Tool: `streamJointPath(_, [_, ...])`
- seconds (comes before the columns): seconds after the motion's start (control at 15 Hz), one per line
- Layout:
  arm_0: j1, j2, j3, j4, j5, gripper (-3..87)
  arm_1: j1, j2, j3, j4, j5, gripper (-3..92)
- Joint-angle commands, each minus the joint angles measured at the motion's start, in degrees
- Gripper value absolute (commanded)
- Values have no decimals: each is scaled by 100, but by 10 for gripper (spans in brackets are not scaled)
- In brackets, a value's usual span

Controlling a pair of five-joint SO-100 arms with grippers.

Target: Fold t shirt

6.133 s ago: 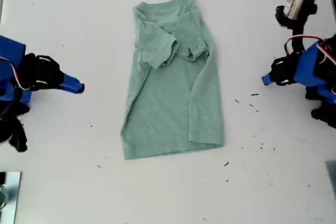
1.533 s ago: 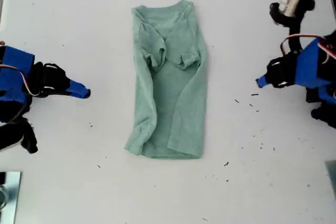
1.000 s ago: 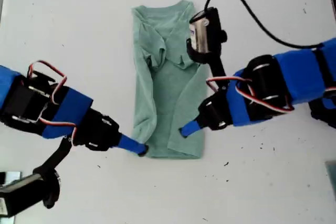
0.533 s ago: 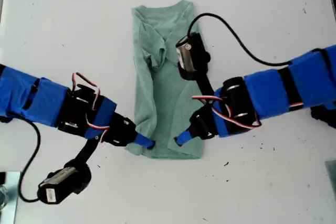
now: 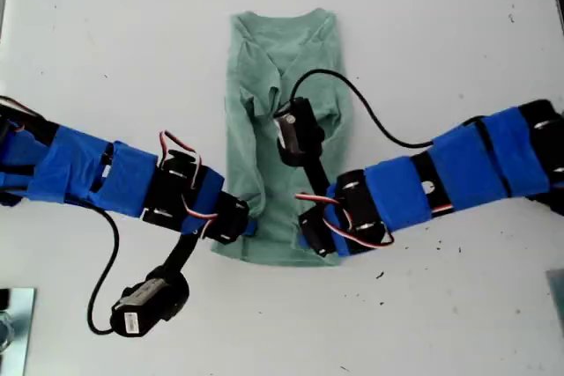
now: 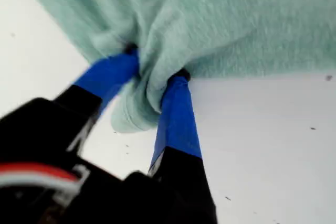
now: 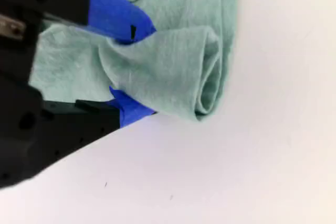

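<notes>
while the t shirt (image 5: 280, 129) lies lengthwise on the white table (image 5: 458, 33), my first tool (image 6: 155, 85) and my second tool (image 7: 134, 72) each pinch its hem edge nearest the exterior view's bottom; bare table surrounds it.

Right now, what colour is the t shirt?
Pale sage green, plain and lightly heathered; the t shirt shows best in the exterior view.

You've got bare table (image 5: 423, 33) all round the shirt (image 5: 284, 68); only obstacles are both arms crossing its lower half, plus camera (image 5: 295, 132) & cable (image 5: 370, 112) over mid-shirt
</notes>
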Motion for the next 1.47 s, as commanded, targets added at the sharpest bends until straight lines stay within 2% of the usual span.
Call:
streamJointPath(0.0, [132,-132,-422,105,97,-1,-185,-44,-44,-18,9,-12])
streamJointPath(0.27, [633,-220,-2312,826,404,-2,-220,729,-413,220,-598,-12])
streamJointPath(0.47, [870,765,-2443,870,466,-2,-158,1749,-378,149,-1055,-12])
streamJointPath(0.6, [308,1283,-2276,1011,756,-2,492,2197,-141,167,-1661,-12])
streamJointPath(0.73, [-765,1274,-2118,1099,1362,-2,1538,2338,-132,264,-2522,-12])
streamJointPath(0.93, [-2162,958,-1986,1072,1978,-2,3041,2145,185,-193,-3463,2])
streamJointPath(1.0, [-2496,940,-1969,1178,2004,37,3384,2118,264,-378,-3586,154])
streamJointPath(1.07, [-2733,1099,-1898,1274,2004,179,3621,2145,281,-580,-3735,316])
streamJointPath(1.13, [-2944,1415,-1811,1380,2004,236,3858,2259,352,-747,-3771,312])
streamJointPath(1.27, [-3331,2646,-1239,1406,1881,269,4201,2566,457,-949,-3858,243])
streamJointPath(1.33, [-3586,3542,-606,1292,1775,276,4359,3015,721,-1055,-3841,219])
streamJointPath(1.4, [-3946,4764,677,782,1635,279,4570,3902,1661,-1758,-3779,196])
